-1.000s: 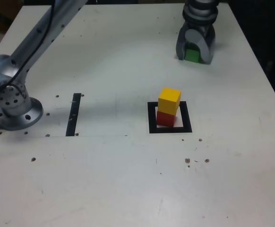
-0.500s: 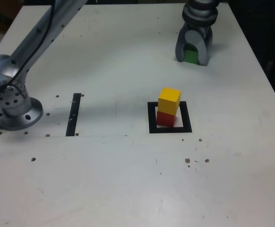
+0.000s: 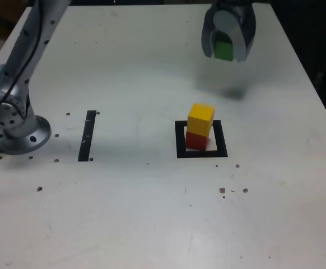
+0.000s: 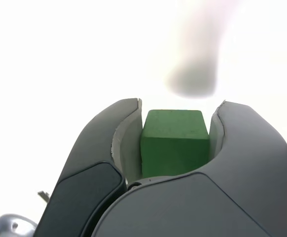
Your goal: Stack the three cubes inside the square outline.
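My gripper (image 3: 224, 53) hangs above the table toward the far right in the exterior view, shut on the green cube (image 3: 224, 50). The wrist view shows that green cube (image 4: 172, 141) clamped between the two grey fingers (image 4: 124, 143), with the gripper (image 4: 175, 116) over bright white table. The yellow cube (image 3: 200, 119) sits on the red cube (image 3: 196, 140), slightly askew, inside the black square outline (image 3: 180, 141) near the table's middle. The held cube is farther back than the stack and a little to the exterior view's right of it.
The arm's grey base (image 3: 14, 126) stands at the exterior view's left edge. A straight black strip (image 3: 87, 135) lies between the base and the outline. Small dark specks (image 3: 232, 190) dot the white table (image 3: 152, 213) in front of the outline.
The gripper has risen off the table with the green cube in it; its shadow now lies apart from it on the table. The yellow-on-red stack has not moved.
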Robot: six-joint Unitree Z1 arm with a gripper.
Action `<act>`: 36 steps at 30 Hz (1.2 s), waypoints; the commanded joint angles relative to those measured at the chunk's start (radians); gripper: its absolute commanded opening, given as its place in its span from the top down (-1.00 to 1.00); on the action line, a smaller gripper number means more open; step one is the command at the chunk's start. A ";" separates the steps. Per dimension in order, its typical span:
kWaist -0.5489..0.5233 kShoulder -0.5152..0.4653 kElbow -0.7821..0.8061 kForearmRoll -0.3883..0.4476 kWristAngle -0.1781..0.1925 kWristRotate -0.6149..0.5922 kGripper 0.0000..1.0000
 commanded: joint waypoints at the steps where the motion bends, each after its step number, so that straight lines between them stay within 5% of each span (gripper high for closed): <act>1: -0.036 -0.091 0.038 0.003 -0.002 -0.032 0.72; 10: -0.205 -0.235 0.227 -0.013 -0.018 -0.191 0.72; 21: -0.373 -0.233 0.312 -0.061 -0.019 -0.372 0.72; 36: -0.392 -0.213 0.421 -0.130 -0.024 -0.429 0.72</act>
